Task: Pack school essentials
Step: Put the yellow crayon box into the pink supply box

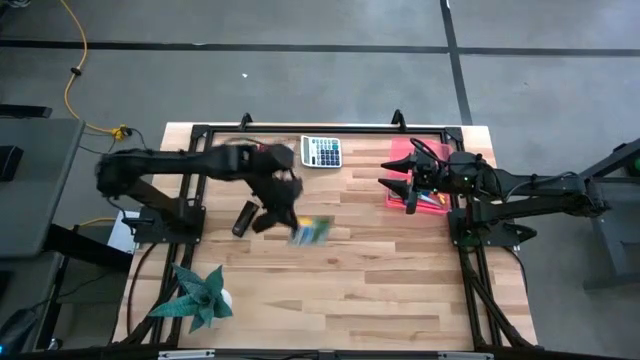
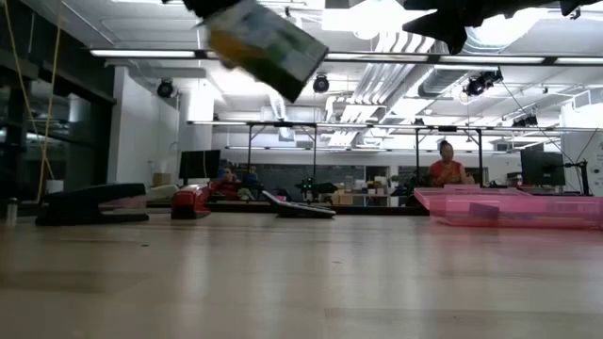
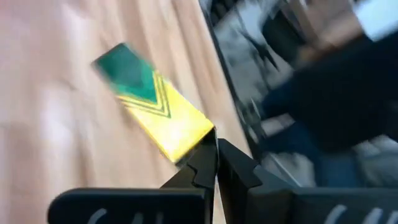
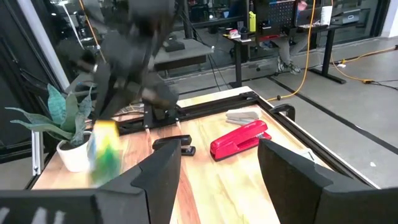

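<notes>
Since the left gripper (image 3: 214, 152) pinches the crayon box (image 3: 152, 109) by 1 corner, it hangs tilted above the table (image 1: 380, 280) (likely bound for the pink tray (image 1: 400, 150)), while the right gripper (image 4: 217, 174) waits wide over it.

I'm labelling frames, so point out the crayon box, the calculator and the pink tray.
crayon box (image 3: 155, 106): left wrist view, yellow face.
calculator (image 1: 321, 152): high view, keypad.
pink tray (image 2: 509, 207): low view, near wall.

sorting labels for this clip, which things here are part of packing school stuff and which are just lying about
Part of the job:
- crayon box, shut in the left gripper, off the table
- pink tray under the open right gripper

Just lying about:
- calculator
- red stapler
- black stapler
- potted plant
</notes>
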Available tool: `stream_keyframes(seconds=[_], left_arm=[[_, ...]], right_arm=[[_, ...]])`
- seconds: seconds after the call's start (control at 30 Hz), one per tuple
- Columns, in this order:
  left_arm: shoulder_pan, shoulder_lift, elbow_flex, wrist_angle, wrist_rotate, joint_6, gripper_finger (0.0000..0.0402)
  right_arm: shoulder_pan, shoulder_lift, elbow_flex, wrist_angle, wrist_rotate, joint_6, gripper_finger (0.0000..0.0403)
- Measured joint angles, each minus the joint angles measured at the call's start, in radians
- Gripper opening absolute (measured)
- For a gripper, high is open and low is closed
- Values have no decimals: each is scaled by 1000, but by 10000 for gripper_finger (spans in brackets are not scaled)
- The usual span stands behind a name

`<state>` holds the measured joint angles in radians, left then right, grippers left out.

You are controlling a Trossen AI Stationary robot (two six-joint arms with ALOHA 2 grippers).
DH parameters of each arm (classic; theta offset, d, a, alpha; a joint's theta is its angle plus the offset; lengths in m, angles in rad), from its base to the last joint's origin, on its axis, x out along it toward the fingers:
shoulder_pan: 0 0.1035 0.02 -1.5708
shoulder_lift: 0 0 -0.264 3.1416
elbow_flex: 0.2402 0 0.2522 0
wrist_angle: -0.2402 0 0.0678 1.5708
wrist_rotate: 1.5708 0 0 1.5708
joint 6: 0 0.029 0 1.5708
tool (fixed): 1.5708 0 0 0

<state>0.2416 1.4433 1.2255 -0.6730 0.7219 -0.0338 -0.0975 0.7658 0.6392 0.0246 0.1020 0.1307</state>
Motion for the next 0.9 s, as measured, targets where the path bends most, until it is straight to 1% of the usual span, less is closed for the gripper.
stream_keyframes(seconds=[0.2,0.3,0.4,0.53,0.77,0.9], left_arm=[[51,-157,0,111,-183,-41,0],[55,-195,0,164,-242,-42,0],[55,-206,0,205,-293,-42,0],[55,-206,-10,230,-335,-34,0],[64,-231,-159,493,-349,-138,0],[57,-231,-172,494,-343,-145,0]], right_arm=[[0,0,0,2,-6,14,207],[0,0,0,8,-11,27,207],[0,1,0,16,-35,29,207],[0,19,0,53,-81,29,207],[0,67,0,87,-131,54,207],[0,103,0,125,-137,131,207]])
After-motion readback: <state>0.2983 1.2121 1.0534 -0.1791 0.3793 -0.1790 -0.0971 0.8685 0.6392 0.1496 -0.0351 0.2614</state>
